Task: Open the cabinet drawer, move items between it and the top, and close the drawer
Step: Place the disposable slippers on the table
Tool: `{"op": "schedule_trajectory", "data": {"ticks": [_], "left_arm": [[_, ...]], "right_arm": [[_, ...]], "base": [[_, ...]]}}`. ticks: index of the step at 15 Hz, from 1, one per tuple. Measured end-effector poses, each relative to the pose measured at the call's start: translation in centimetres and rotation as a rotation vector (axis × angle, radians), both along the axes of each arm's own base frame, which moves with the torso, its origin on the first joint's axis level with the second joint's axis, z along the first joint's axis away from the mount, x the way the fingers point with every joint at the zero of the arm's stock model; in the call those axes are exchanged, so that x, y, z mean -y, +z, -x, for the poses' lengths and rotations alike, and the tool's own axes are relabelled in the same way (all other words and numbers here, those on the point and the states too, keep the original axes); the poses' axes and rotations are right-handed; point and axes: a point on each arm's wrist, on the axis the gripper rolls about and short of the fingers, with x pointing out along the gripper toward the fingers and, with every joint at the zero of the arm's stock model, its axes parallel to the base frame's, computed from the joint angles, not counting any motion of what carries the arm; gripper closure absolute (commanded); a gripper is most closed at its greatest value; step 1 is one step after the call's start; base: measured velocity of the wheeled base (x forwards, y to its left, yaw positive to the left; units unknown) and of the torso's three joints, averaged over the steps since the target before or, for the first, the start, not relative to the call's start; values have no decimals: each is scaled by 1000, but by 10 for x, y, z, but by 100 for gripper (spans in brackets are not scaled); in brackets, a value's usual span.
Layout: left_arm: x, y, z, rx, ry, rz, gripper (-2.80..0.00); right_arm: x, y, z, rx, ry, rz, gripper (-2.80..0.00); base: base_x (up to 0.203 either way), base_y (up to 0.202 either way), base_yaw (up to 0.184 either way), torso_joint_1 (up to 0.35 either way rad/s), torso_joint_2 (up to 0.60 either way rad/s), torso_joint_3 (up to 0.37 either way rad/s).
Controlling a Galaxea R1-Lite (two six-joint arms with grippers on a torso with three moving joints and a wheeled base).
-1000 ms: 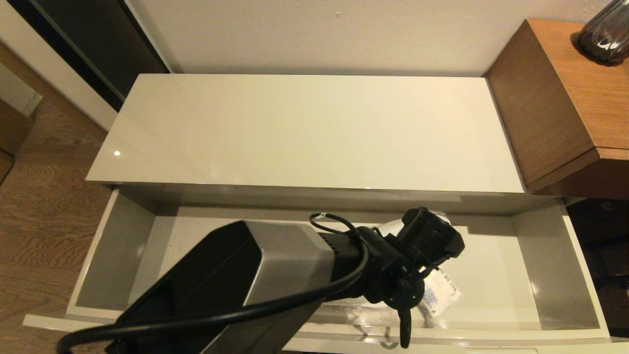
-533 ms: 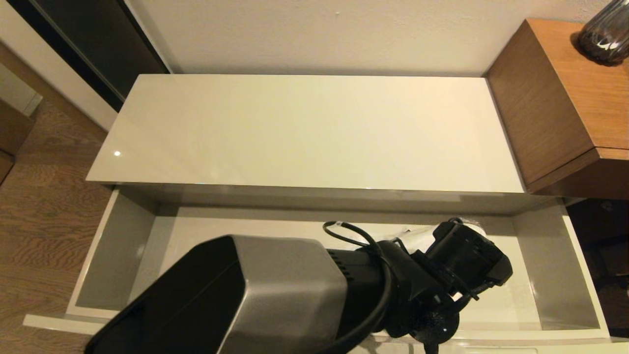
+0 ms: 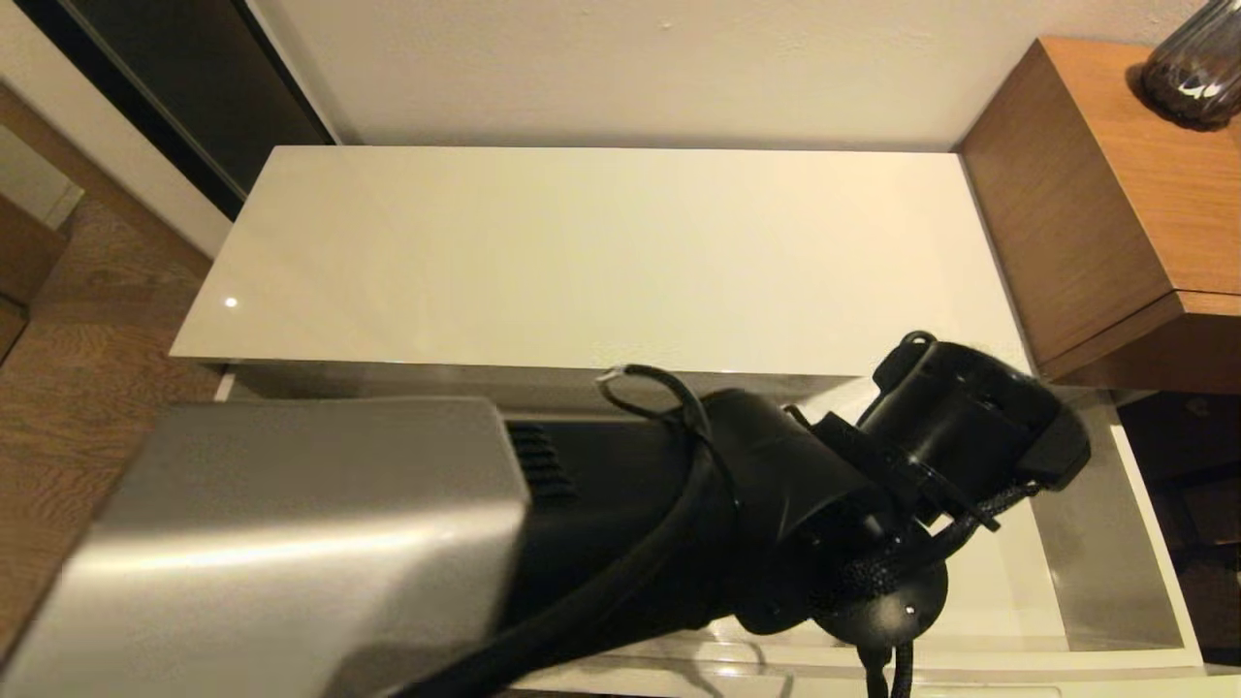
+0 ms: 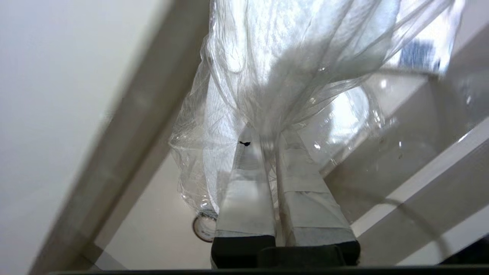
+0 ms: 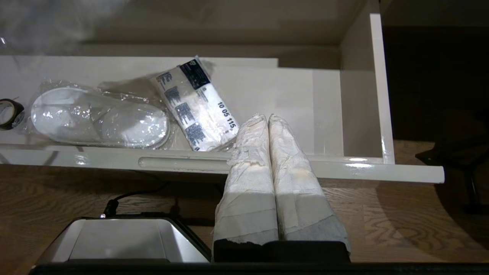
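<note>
My left claw (image 4: 267, 139) is clamped on the clear plastic wrap of a pair of slippers (image 4: 275, 72): both taped fingers (image 4: 248, 191) press together with the film bunched between their tips. The pack hangs away from the fingertips, its long axis running on from them, above the right part of the open drawer (image 3: 1105, 543) and level with the front edge of the cabinet top (image 3: 601, 252). A patch of blue print shows through the far end of the film, too blurred to read.

A second wrapped pair of slippers (image 5: 99, 118) lies flat on the drawer floor, long axis along the drawer's width, close behind the front panel. Just beside it, touching its wrap, lies the white packet (image 5: 196, 105), slanted, one short end toward the drawer's back wall and the other toward the front. Its side reads "10 05 115"; the blocks of blue print are too small to read. A roll of tape (image 5: 8, 112) sits at the other end of that pair.

My right claw (image 5: 267, 118) is closed on nothing, parked low in front of the drawer front, over the wooden floor (image 5: 401, 225).
</note>
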Motion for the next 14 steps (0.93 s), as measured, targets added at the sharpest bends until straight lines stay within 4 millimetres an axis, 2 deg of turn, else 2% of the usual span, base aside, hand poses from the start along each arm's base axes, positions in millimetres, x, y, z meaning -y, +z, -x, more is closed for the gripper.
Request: {"op": "schedule_trajectory", "data": {"ticks": [3, 5, 8, 9, 12, 14], "left_arm": [[-26, 40, -8, 50, 55, 90, 0], [-49, 61, -26, 84, 132, 130, 0], [-85, 80, -54, 123, 249, 155, 0], [-106, 85, -73, 140, 331, 153, 0], [-188, 93, -134, 192, 622, 119, 0], [-236, 96, -161, 222, 768, 104, 0]], "right_arm": [[0, 0, 0, 0, 0, 0, 0], [0, 0, 0, 0, -1, 0, 0], [0, 0, 0, 0, 0, 0, 0], [0, 0, 0, 0, -1, 0, 0], [0, 0, 0, 0, -1, 0, 0], [0, 0, 0, 0, 0, 0, 0]], "base": [[0, 0, 0, 0, 0, 0], [0, 0, 0, 0, 0, 0], [0, 0, 0, 0, 0, 0], [0, 0, 0, 0, 0, 0], [0, 0, 0, 0, 0, 0], [0, 0, 0, 0, 0, 0]]}}
